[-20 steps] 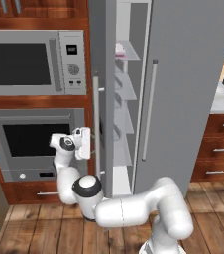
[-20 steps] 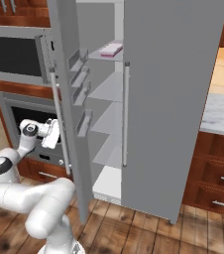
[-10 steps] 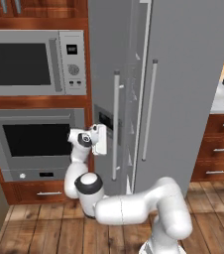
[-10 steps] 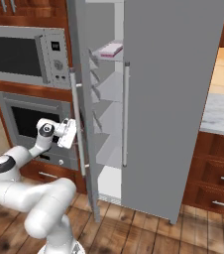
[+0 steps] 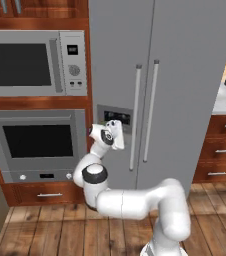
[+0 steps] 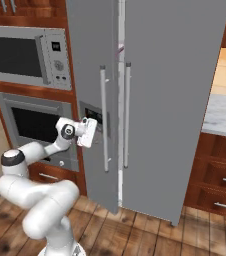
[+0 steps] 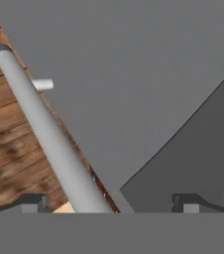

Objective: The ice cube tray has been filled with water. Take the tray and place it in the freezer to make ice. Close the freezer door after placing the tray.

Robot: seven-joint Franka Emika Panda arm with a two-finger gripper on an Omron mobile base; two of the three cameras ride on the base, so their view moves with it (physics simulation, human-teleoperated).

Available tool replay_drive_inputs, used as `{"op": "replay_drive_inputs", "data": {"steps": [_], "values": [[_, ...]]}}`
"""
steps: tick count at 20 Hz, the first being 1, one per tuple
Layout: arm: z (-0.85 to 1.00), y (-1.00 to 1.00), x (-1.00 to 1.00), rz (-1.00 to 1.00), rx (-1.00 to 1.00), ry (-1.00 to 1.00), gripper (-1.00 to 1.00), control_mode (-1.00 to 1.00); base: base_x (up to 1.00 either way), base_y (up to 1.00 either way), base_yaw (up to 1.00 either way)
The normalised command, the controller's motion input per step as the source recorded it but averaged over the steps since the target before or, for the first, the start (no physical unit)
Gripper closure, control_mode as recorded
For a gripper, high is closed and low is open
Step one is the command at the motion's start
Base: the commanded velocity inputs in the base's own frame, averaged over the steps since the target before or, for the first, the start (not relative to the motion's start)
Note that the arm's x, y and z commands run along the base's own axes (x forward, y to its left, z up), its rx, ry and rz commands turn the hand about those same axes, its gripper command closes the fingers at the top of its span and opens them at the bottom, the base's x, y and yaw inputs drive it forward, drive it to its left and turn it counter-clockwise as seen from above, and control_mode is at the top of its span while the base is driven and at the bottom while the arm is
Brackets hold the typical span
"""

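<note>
— Where's the hand, going from the left?

— Past the microwave (image 5: 35, 62) and the oven (image 5: 40, 142) under it. The gripper (image 5: 114, 135) is up against the freezer door (image 6: 92, 60), about level with the dark dispenser panel (image 5: 116, 116).

— Gripping anything?

— No. From the hand view the fingertips (image 7: 34, 202) are spread wide and hold nothing. The door's bar handle (image 6: 104, 120) runs slantwise up between them there, but in the room it stands vertical, just to the right of the hand. The fingers don't close on it.

— So the door lies straight ahead of the fingers?

— Yes, the flat grey face is right in front of them. I'd say a push forward is what's called for, not a grasp.

— Is it shut?

— Not quite. From the right side a narrow slit shows between its edge and the wider right door (image 6: 175, 100).

— And the ice cube tray?

— High in that slit there's a sliver of pink (image 6: 120, 48). I take that for the tray, inside the freezer on an upper shelf. The rest of the freezer is hidden.
</note>
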Motion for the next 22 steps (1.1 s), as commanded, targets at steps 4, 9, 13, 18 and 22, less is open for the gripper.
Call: {"op": "replay_drive_inputs", "data": {"steps": [4,9,13,18,22], "values": [[0.0,-1.0,0.36,0.19,0.16,0.0,-1.0,-1.0,0.0,0.0,0.0],[0.0,-1.0,0.71,0.26,0.18,0.0,-1.0,-1.0,0.0,0.0,0.0],[0.0,-0.95,1.0,0.33,0.17,0.0,-1.0,-1.0,0.0,0.0,0.0],[0.01,-0.68,0.84,0.26,0.14,0.06,-1.0,-1.0,0.0,0.0,0.0],[0.26,-0.24,0.45,0.03,0.16,0.24,-1.0,-1.0,0.0,0.0,0.0]]}}
